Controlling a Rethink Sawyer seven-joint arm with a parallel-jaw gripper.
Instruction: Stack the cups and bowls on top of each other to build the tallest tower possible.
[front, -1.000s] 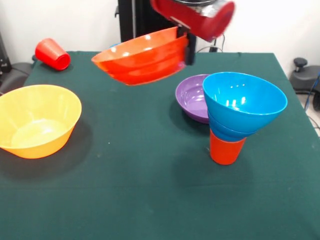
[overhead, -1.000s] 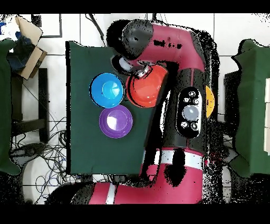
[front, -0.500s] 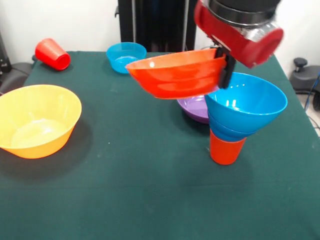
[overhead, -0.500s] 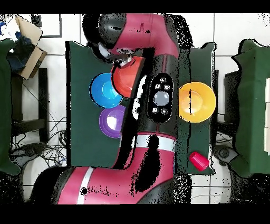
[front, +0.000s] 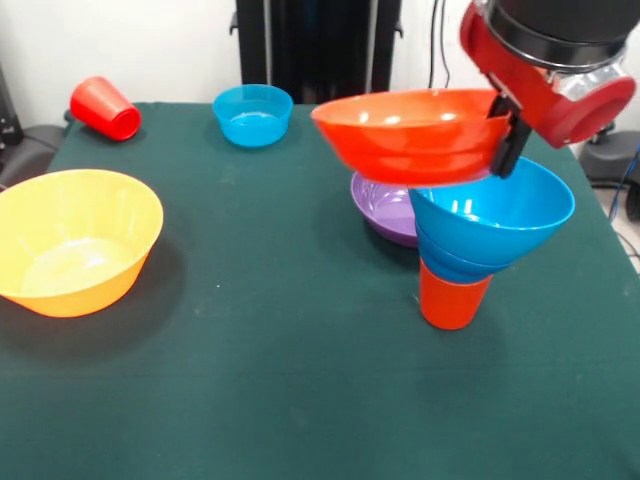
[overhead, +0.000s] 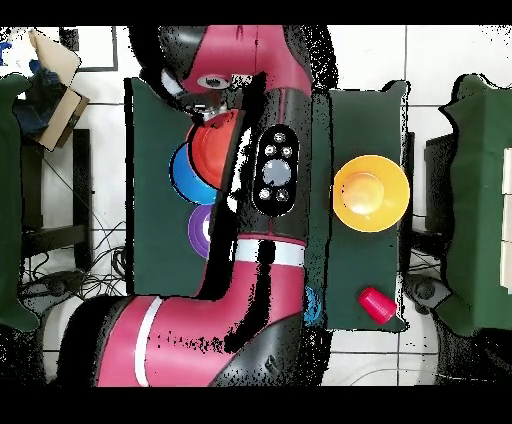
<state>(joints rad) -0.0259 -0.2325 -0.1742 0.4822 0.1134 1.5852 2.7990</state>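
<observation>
My gripper (front: 510, 140) is shut on the rim of the large orange-red bowl (front: 415, 135) and holds it level in the air, just above and left of the tower. The tower is an orange cup (front: 452, 295) with a smaller blue bowl (front: 450, 262) and the medium blue bowl (front: 495, 205) nested on it. The wide purple bowl (front: 382, 205) sits on the table behind the tower. In the overhead view the orange-red bowl (overhead: 211, 148) overlaps the blue bowl (overhead: 184, 177), and the arm hides the gripper. The purple cup and the small orange bowl are out of view.
The large yellow-orange bowl (front: 75, 240) stands at the left, and it also shows in the overhead view (overhead: 370, 193). A red cup (front: 105, 107) lies on its side at the far left corner. A small blue bowl (front: 252, 112) stands at the far edge of the green table (front: 250, 380).
My gripper has carried the orange-red bowl to the right from mid-table to just over the blue bowl on the tower, and the bowl has levelled out. Nothing else has moved.
</observation>
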